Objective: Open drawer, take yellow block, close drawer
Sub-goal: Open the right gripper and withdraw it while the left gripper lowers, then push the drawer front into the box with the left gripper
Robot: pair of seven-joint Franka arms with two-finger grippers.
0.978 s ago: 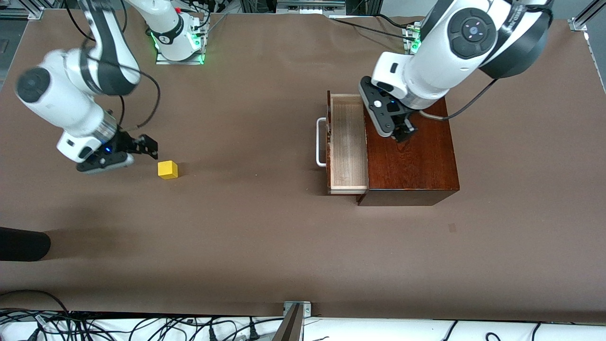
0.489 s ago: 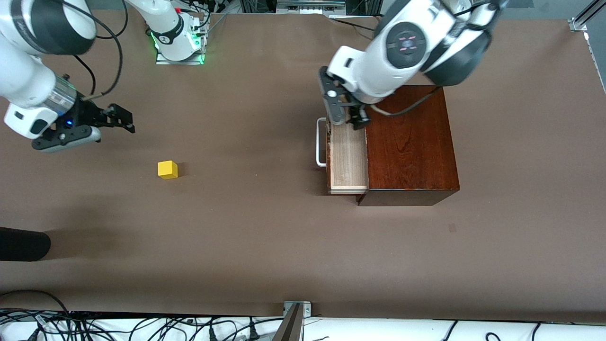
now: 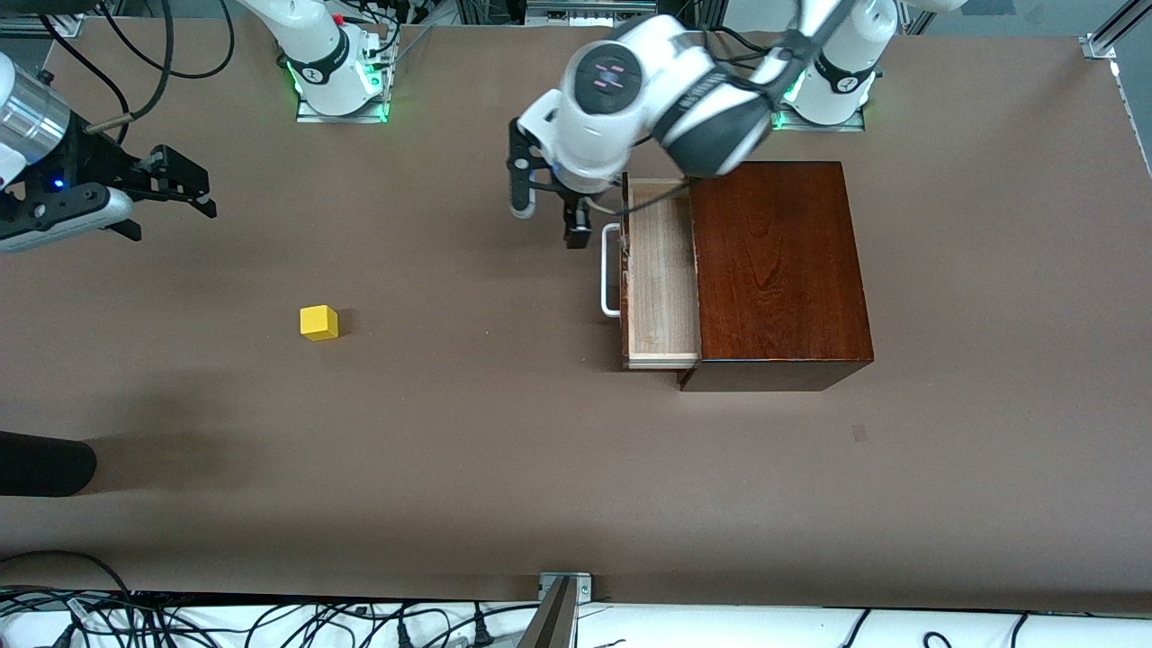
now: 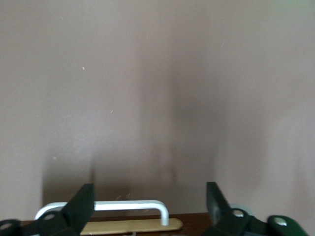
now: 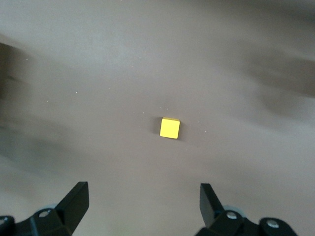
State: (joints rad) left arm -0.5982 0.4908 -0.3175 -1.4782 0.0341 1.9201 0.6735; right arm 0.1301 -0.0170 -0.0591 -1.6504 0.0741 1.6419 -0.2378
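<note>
While no writing reads anywhere, both end effectors spread: left end effector [image 3: 551,216] over table beside drawer [image 3: 661,274], right end effector [image 3: 171,193] waiting.

Drawer [image 3: 661,274] is pulled out of the wooden box [image 3: 778,270], pale interior open from above. My left gripper [image 3: 549,211] hangs over bare table just in front of the white handle [image 3: 611,270], fingers spread, nothing between them; left wrist view shows the handle [image 4: 106,209] low at the frame edge, only brown mat past it. Yellow block [image 3: 319,322] sits alone on the mat toward the right arm's end, well apart from the box, free on all sides. My right gripper [image 3: 171,193] is spread wide over bare table at that end, well apart from the block [image 5: 170,128].
</note>
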